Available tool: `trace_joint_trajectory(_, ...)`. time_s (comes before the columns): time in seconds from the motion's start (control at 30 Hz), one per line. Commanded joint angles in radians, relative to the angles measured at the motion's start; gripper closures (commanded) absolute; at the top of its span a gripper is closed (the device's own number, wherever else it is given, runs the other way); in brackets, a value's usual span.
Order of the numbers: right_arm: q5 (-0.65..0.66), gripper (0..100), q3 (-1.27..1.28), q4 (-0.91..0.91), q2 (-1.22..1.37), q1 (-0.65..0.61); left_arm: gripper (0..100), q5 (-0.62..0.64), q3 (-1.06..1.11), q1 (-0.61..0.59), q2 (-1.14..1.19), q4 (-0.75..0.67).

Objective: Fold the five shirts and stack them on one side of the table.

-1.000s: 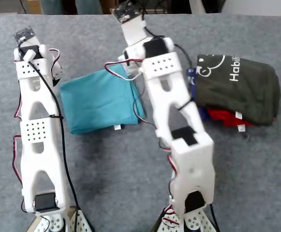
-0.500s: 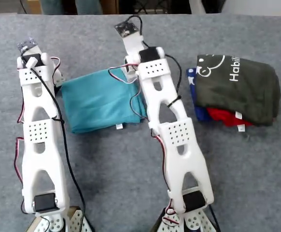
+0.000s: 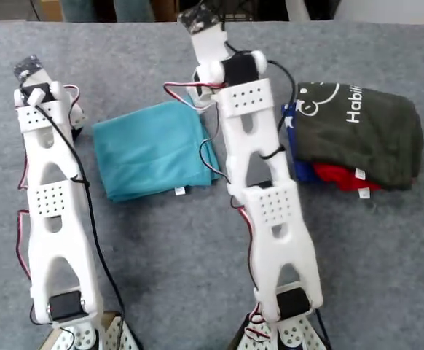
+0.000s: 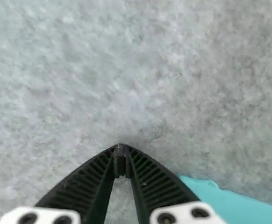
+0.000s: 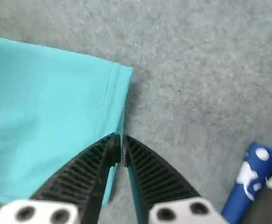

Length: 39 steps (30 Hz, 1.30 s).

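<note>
A folded teal shirt lies flat on the grey table between my two arms. At the right sits a stack of folded shirts: a dark olive one on top, with a blue one and a red one showing under it. My left gripper is shut over bare grey felt just off the teal shirt's left corner. My right gripper is shut too, hovering over the teal shirt's right hem, with the blue shirt's edge off to one side.
The grey felt table has free room in front of the shirts and to the far right. The left arm stretches along the table's left side. The right arm stands between the teal shirt and the stack.
My right arm stretched out low toward the teal shirt's right edge, then its wrist rose and shifted slightly right. My left gripper drew a little to the left, off the shirt's corner.
</note>
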Motion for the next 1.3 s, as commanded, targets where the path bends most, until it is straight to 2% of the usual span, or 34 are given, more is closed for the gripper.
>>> trace_joint_trajectory(0.0,-0.063,98.3,0.272,0.008,-0.265,-0.006,97,-0.011,-0.027,-0.050,-0.012,-0.021)
trace_joint_trajectory(0.17,-0.092,98.3,0.725,0.006,-0.484,-0.026,97,-0.011,-0.027,-0.045,-0.012,-0.018)
trace_joint_trajectory(0.4,-0.419,98.2,1.003,-0.077,-0.550,-0.114,97,-0.011,-0.027,-0.047,-0.012,-0.020)
trace_joint_trajectory(0.47,-0.502,94.9,1.013,-0.121,-0.538,-0.141,97,-0.011,-0.027,-0.045,-0.012,-0.020)
trace_joint_trajectory(0.63,-0.692,69.5,1.015,-0.160,-0.479,-0.199,97,-0.023,-0.027,-0.030,-0.012,-0.014)
trace_joint_trajectory(0.73,-0.753,60.9,1.013,-0.216,-0.420,-0.199,97,-0.046,-0.027,-0.031,-0.012,-0.014)
trace_joint_trajectory(0.97,-0.773,63.3,0.967,-0.330,-0.268,-0.206,97,-0.046,-0.027,-0.031,-0.012,-0.018)
trace_joint_trajectory(1.17,-0.816,63.7,0.851,-0.321,-0.099,-0.209,97,-0.046,-0.027,-0.031,-0.012,-0.020)
trace_joint_trajectory(1.27,-0.821,67.0,0.786,-0.276,-0.030,-0.207,97,-0.046,-0.027,-0.031,-0.012,-0.020)
